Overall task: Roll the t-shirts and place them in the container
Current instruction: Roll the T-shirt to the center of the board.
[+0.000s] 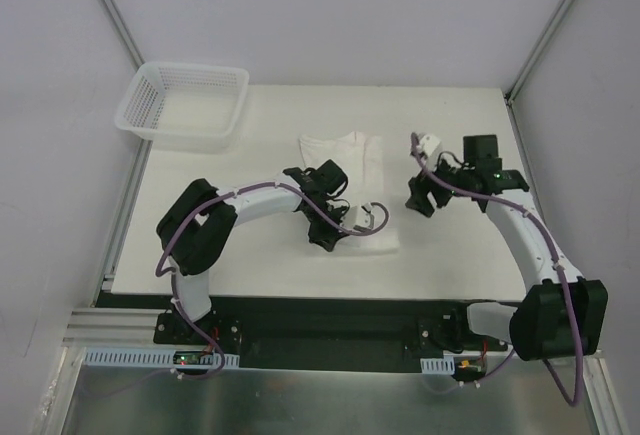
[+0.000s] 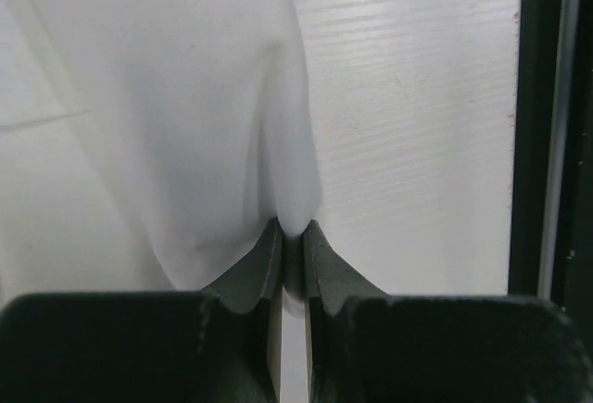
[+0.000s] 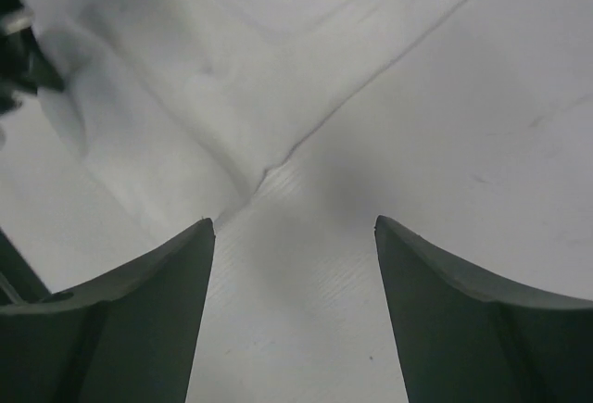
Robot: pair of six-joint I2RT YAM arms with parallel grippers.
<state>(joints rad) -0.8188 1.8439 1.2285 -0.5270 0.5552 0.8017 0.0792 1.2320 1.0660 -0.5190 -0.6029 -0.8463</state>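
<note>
A white t-shirt (image 1: 350, 160) lies folded into a long strip in the middle of the white table. My left gripper (image 1: 325, 242) is at the strip's near end. In the left wrist view, that gripper (image 2: 293, 229) is shut on a pinched fold of the t-shirt (image 2: 167, 97), and the cloth rises from the fingertips. My right gripper (image 1: 419, 201) hovers to the right of the shirt. In the right wrist view, it (image 3: 294, 227) stands open over bare table with nothing between its fingers, and the t-shirt's edge (image 3: 176, 107) lies just ahead to the left.
A white mesh basket (image 1: 185, 105) sits at the table's far left corner. The table's dark near edge (image 2: 542, 144) runs close beside the left gripper. Grey walls with metal posts close in the table (image 1: 450, 115) on three sides.
</note>
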